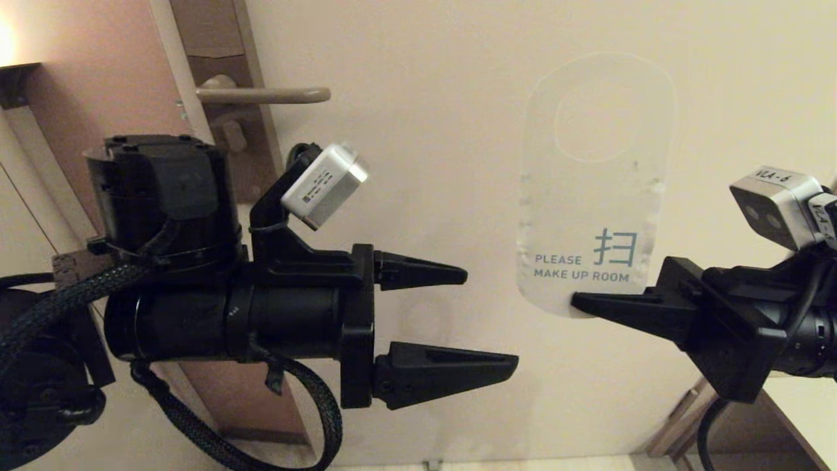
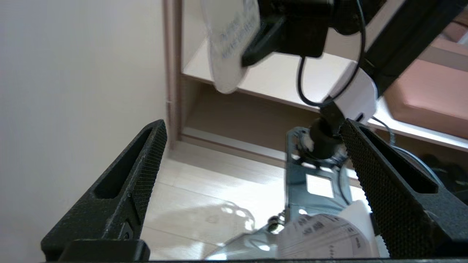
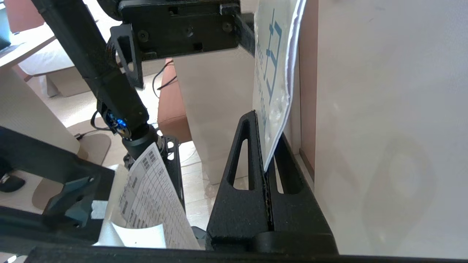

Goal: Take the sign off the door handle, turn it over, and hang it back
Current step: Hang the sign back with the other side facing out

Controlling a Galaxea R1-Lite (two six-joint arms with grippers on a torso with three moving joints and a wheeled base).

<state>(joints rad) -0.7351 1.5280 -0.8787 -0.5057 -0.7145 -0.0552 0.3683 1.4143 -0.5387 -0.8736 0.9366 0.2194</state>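
Head view: your right gripper (image 1: 579, 302) is clamped tight on the bottom edge of the sign (image 1: 595, 190), a flat white card hanger with rounded ends, an oval hole and teal "PLEASE MAKE UP ROOM" lettering. The sign stands upright in front of the cream door (image 1: 425, 216), off the door handle (image 1: 261, 95), a slim taupe lever on a tall brown backplate, and well to its right. Your left gripper (image 1: 487, 320) hangs between handle and sign with its jaws spread wide, holding nothing.

Risks, as judged from this pose:
- The pinch takes only a thin margin of card (right wrist view (image 3: 272, 106)); any knock from the left fingers could twist or pull the sign free.
- The white face shows toward you; whether this is the side meant to face out cannot be told here, so check before rehanging.
- The oval hole sits at the far, unsupported end; the card may flex or sway and miss the lever tip.
- The left arm stands in the path back to the handle.
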